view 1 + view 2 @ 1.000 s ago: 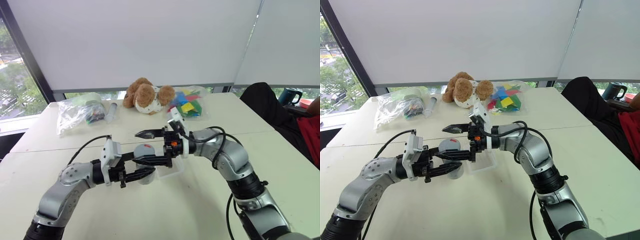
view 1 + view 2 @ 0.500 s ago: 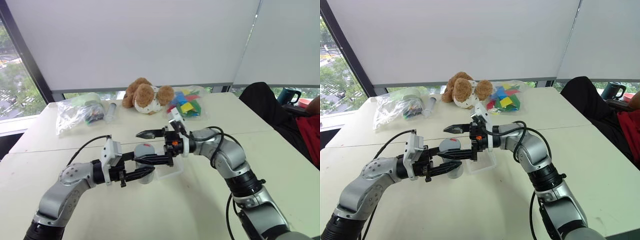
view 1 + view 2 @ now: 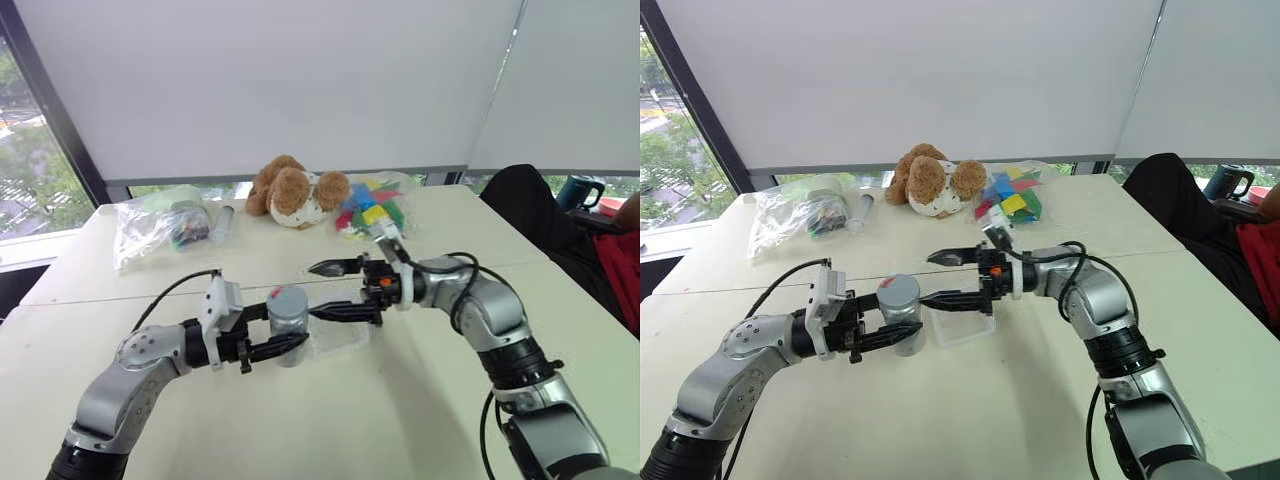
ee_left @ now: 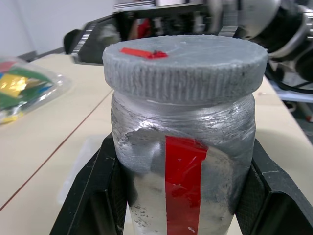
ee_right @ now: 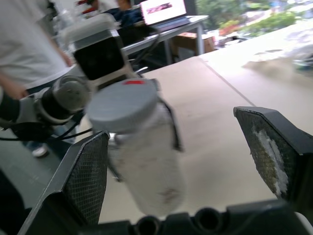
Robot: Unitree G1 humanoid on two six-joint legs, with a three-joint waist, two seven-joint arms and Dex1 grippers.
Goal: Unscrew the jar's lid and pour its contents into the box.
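The grey-silver jar (image 3: 288,328) with a red stripe stands upright above the table, and my left gripper (image 3: 284,346) is shut on its body. The grey lid (image 4: 186,61) sits on top of the jar, with a small red mark on it. My right gripper (image 3: 326,290) is open and level, its fingertips just to the right of the lid and apart from it. In the right wrist view the jar (image 5: 144,161) stands ahead between the spread fingers (image 5: 274,147). The clear box (image 3: 345,340) lies on the table under the right gripper, just right of the jar. The contents are hidden.
A plush dog (image 3: 295,190), a bag of coloured blocks (image 3: 375,212), another clear bag (image 3: 160,225) and a slim tube (image 3: 222,222) lie at the table's far side. A person (image 3: 625,250) sits at the right edge, beside a dark mug (image 3: 530,210).
My right gripper has drawn back to the right, from straddling the lid to just clear of it, still open. The left gripper and jar have held still, with the lid on.
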